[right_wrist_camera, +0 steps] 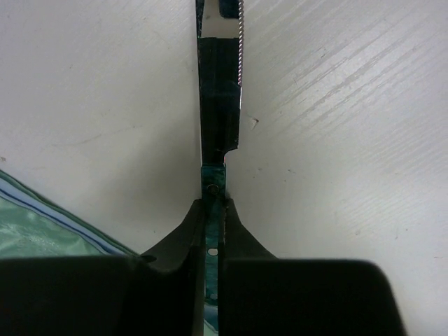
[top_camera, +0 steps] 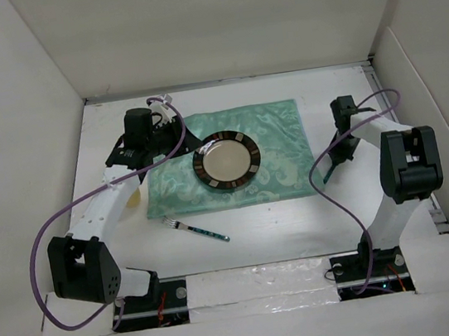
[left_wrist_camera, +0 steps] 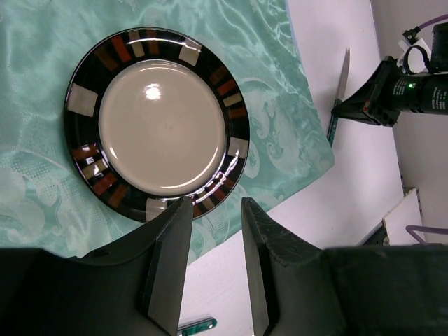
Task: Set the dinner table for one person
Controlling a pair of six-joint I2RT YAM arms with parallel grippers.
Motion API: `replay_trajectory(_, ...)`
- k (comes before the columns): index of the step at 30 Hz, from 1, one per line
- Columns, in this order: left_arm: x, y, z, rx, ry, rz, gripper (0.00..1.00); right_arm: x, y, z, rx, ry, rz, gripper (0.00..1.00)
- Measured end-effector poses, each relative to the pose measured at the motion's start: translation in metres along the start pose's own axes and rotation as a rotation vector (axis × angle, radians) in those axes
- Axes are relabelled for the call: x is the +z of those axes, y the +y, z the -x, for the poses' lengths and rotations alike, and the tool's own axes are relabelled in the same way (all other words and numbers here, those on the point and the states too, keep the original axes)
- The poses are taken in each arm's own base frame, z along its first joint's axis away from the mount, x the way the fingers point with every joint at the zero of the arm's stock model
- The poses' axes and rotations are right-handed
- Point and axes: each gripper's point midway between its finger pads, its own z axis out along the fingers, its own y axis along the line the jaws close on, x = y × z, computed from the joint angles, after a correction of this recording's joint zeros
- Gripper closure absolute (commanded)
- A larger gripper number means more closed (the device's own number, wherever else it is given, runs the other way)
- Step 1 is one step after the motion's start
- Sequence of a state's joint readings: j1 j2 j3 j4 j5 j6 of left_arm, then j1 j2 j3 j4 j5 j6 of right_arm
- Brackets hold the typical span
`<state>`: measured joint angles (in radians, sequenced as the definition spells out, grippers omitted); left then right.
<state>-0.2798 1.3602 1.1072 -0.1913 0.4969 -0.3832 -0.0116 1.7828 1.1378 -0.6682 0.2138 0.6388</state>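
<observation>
White-walled dinner table carries a mint placemat w/ striped-rim plate centred on it. Right gripper is clamped on the teal handle of a knife, just right of the mat, prob. to go on the mat beside the plate. Can't tell if it's lifted or resting. Left gripper hangs by the plate's far-left rim, jaws apart, empty. Fork lies askew off the mat, near-left, so likely needs placing.
</observation>
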Motion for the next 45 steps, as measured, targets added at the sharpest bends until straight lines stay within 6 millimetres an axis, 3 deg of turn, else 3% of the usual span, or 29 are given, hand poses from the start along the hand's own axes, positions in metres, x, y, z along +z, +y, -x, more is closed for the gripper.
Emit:
replay_trajectory(6,0.000,0.000,0.000,0.000,0.000,0.000,0.67,-0.007,-0.008,0.011,-0.004,-0.029,-0.051,1.00)
replay_trajectory(10,0.000,-0.001,0.000,-0.004,0.002,-0.006,0.59,-0.038,-0.002,0.037,-0.008,-0.113,-0.015,1.00)
replay_trajectory(11,0.000,-0.002,0.000,-0.007,0.003,-0.008,0.57,-0.063,0.010,0.056,0.005,-0.184,0.044,1.00)
replay_trajectory(14,0.000,-0.004,0.000,-0.010,-0.001,-0.013,0.51,-0.124,0.048,0.078,-0.042,-0.310,0.210,1.00)
replay_trajectory(17,0.010,-0.012,0.005,0.045,0.002,0.050,0.50,-0.168,0.098,0.062,-0.164,-0.335,0.385,1.00)
replay_trajectory(19,0.021,-0.035,0.014,0.119,-0.013,0.072,0.50,-0.177,0.131,0.032,-0.266,-0.298,0.464,1.00)
replay_trajectory(21,0.026,-0.061,0.025,0.171,-0.047,0.048,0.50,-0.171,0.154,-0.006,-0.365,-0.229,0.500,1.00)
replay_trajectory(23,0.022,-0.073,0.032,0.182,-0.078,0.032,0.50,-0.158,0.169,-0.045,-0.452,-0.152,0.512,1.00)
replay_trajectory(25,0.014,-0.070,0.042,0.167,-0.119,0.049,0.50,-0.139,0.173,-0.079,-0.523,-0.068,0.503,1.00)
replay_trajectory(27,0.007,-0.066,0.049,0.155,-0.151,0.063,0.50,-0.122,0.172,-0.097,-0.559,-0.013,0.480,1.00)
replay_trajectory(29,-0.001,-0.059,0.050,0.137,-0.175,0.081,0.50,-0.108,0.171,-0.105,-0.574,0.019,0.459,1.00)
replay_trajectory(35,-0.013,-0.045,0.018,0.096,-0.148,0.099,0.50,-0.077,0.173,-0.114,-0.588,0.062,0.429,1.00)
replay_trajectory(39,-0.015,-0.039,0.008,0.077,-0.133,0.115,0.50,-0.059,0.176,-0.119,-0.598,0.082,0.410,1.00)
replay_trajectory(45,-0.018,-0.037,0.006,0.066,-0.136,0.121,0.50,-0.049,0.177,-0.120,-0.605,0.090,0.397,1.00)
